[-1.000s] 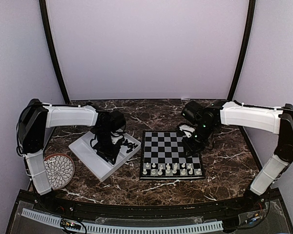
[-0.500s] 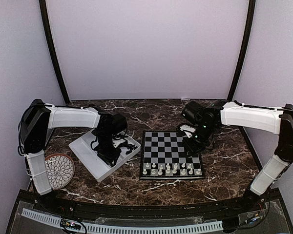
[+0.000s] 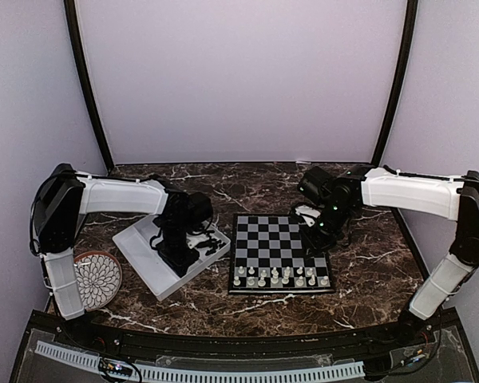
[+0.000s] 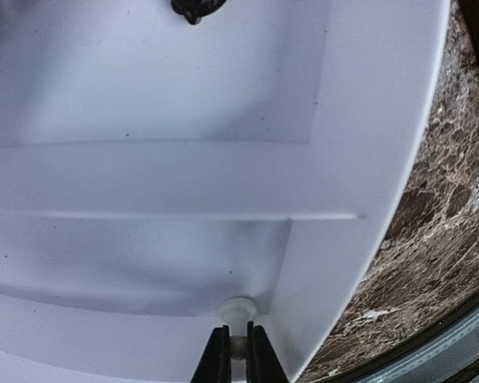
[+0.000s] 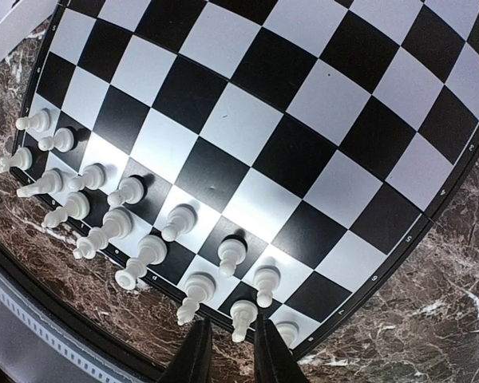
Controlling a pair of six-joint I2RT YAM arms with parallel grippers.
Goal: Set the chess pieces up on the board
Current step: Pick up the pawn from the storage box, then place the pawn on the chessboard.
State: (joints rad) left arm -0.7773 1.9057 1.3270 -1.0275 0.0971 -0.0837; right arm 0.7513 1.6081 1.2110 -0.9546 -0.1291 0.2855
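The board [image 3: 278, 233] lies at the table's middle, with white chess pieces [image 3: 279, 278] filling its two near rows. In the right wrist view these pieces [image 5: 144, 255] stand along the board's [image 5: 287, 144] near edge. My right gripper [image 5: 233, 347] hangs above that edge, slightly open and empty; it also shows in the top view [image 3: 318, 238]. My left gripper [image 4: 239, 351] is shut on a white piece [image 4: 239, 309] low in a corner of the white divided tray [image 4: 184, 175]. In the top view it [image 3: 178, 255] is down in the tray [image 3: 144, 263]. Black pieces [image 3: 213, 242] lie in the tray's far end.
A round patterned plate [image 3: 96, 279] sits at the near left beside the tray. One black piece [image 4: 195, 8] shows at the top edge of the left wrist view. Dark marble table [image 3: 367, 263] lies right of the board. Curved frame posts stand at the back corners.
My left arm has shifted a little toward the near side over the tray, and the tray has turned slightly. My right arm has barely moved.
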